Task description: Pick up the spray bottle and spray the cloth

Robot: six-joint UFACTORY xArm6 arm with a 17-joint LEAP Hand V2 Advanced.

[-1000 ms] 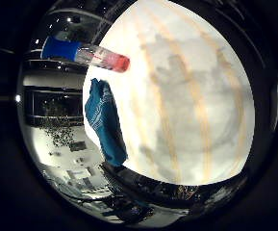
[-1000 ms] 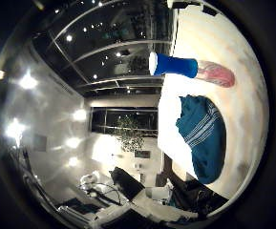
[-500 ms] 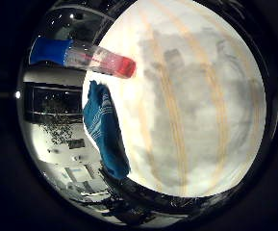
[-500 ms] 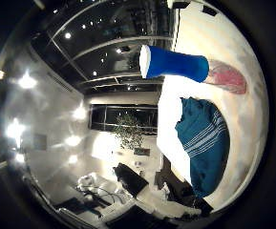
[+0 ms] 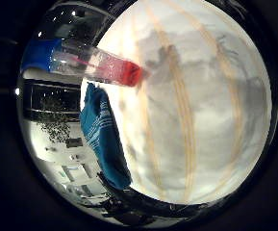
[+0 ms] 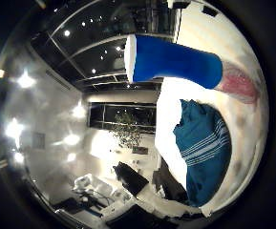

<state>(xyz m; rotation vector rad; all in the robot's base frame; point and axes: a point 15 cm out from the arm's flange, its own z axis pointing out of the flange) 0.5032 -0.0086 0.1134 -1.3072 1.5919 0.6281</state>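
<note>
A spray bottle with a blue head and a clear body of pink-red liquid stands on a pale table. It shows in the little finger side palm view (image 5: 86, 64) and, larger, in the thumb side palm view (image 6: 180, 65). A teal striped cloth (image 5: 102, 135) lies crumpled on the table beside the bottle; it also shows in the thumb side palm view (image 6: 206, 141).
The pale table top (image 5: 196, 106) has faint orange stripes and the hand's shadow on it. Beyond the table edge is a dark room with ceiling lights, windows (image 6: 109, 119) and furniture (image 6: 128, 181).
The whole picture has shifted and the bottle and cloth have grown larger in both views: the camera has come closer to the bottle. The bottle and cloth have not moved on the table.
</note>
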